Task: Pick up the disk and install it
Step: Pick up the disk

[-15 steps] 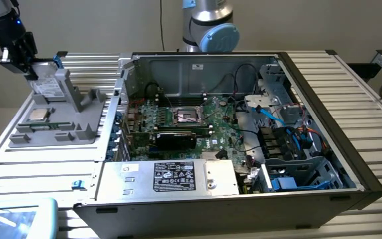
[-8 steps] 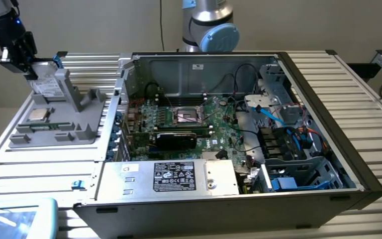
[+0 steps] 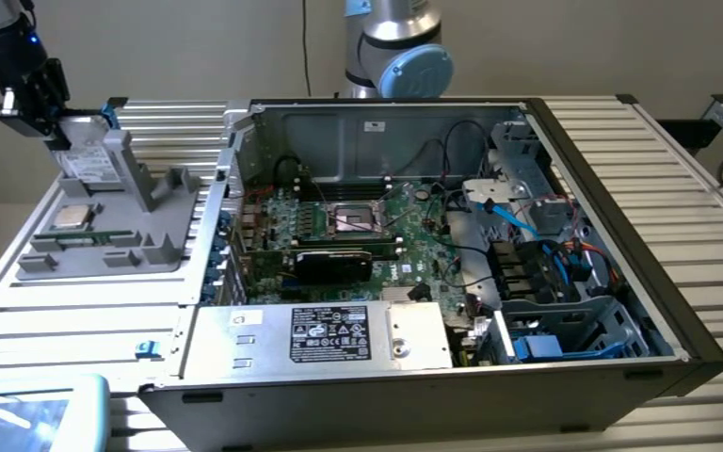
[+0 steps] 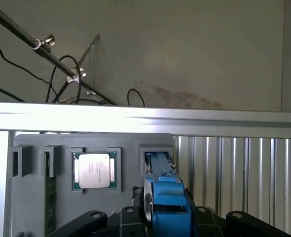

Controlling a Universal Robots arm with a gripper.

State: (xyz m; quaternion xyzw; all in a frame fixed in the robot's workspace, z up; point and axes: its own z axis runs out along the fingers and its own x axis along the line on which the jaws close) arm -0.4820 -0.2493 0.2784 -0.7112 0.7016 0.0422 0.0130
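The disk (image 3: 89,162), a silver drive with a white label and a blue bracket, stands upright at the far end of the grey holder (image 3: 110,256) on the exterior view's left. My gripper (image 3: 56,132) comes down on its top edge and is shut on the disk. In the wrist view the disk (image 4: 166,195) runs edge-on between my fingers (image 4: 167,224), and its far end sits at a slot of the holder (image 4: 32,197).
A square processor chip (image 3: 72,217) (image 4: 93,170) and a memory stick (image 4: 49,202) lie in the holder. The open computer case (image 3: 613,235) stands to the exterior view's right, with motherboard, cables, a silver box (image 3: 324,334) and a blue-fitted bay (image 3: 550,344). All rest on a ribbed metal table (image 3: 72,320).
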